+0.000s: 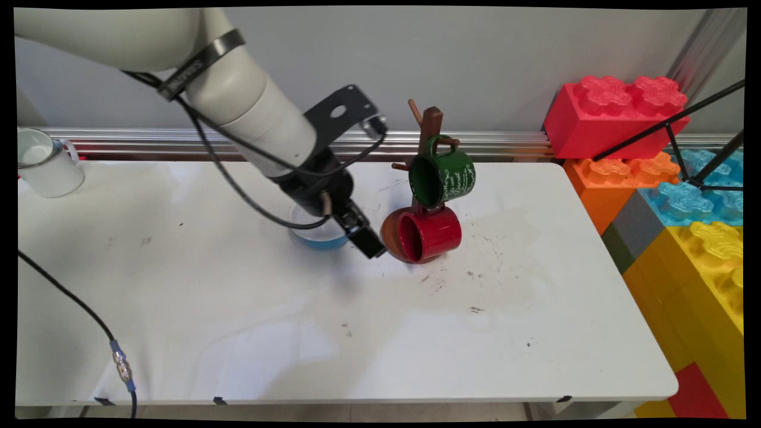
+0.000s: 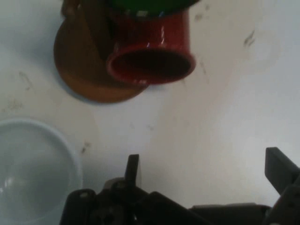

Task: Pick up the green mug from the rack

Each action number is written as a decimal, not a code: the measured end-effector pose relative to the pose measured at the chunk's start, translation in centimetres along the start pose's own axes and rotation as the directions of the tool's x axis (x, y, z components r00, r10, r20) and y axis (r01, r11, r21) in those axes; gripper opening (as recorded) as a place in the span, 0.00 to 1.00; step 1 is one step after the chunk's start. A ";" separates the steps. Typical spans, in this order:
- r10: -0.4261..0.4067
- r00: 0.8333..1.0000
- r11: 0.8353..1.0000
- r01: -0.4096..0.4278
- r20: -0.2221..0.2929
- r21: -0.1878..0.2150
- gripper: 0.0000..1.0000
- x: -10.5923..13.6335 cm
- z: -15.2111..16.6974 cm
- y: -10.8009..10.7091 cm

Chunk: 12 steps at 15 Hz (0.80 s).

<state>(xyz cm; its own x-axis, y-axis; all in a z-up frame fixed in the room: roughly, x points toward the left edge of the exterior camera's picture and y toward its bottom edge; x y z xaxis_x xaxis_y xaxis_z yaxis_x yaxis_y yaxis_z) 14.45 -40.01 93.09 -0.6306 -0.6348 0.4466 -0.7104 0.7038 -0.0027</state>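
Hand view shows the gripper (image 2: 204,171) spread wide and empty, low over the table (image 1: 238,321), just left of the red mug (image 1: 429,235) hanging on the mug tree (image 1: 429,128). Blue bowl (image 1: 321,238) sits close behind; keep clear.

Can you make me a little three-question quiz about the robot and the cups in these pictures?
1. True or false: the end effector is holding the red mug.
2. Which mug hangs highest on the wooden mug tree? A) red B) green C) white
3. Fill in: the white mug stands at the table's far ____ corner in the main view.

Key: 1. False; its fingers are open and hold nothing. 2. B, the green mug. 3. left.
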 end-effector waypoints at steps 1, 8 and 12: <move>-0.014 1.000 1.000 0.014 -0.003 0.003 1.00 0.7 -0.1 0.5; -0.092 0.995 0.995 0.093 -0.037 0.023 1.00 4.2 -0.3 2.6; -0.126 0.989 0.991 0.128 -0.073 0.026 1.00 5.5 -0.1 3.1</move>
<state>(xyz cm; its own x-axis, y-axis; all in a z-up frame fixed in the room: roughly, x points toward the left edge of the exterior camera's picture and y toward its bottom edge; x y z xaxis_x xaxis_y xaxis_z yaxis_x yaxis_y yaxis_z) 8.78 -41.30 95.61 -0.5120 -0.6933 0.5072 -0.7929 0.6086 0.0315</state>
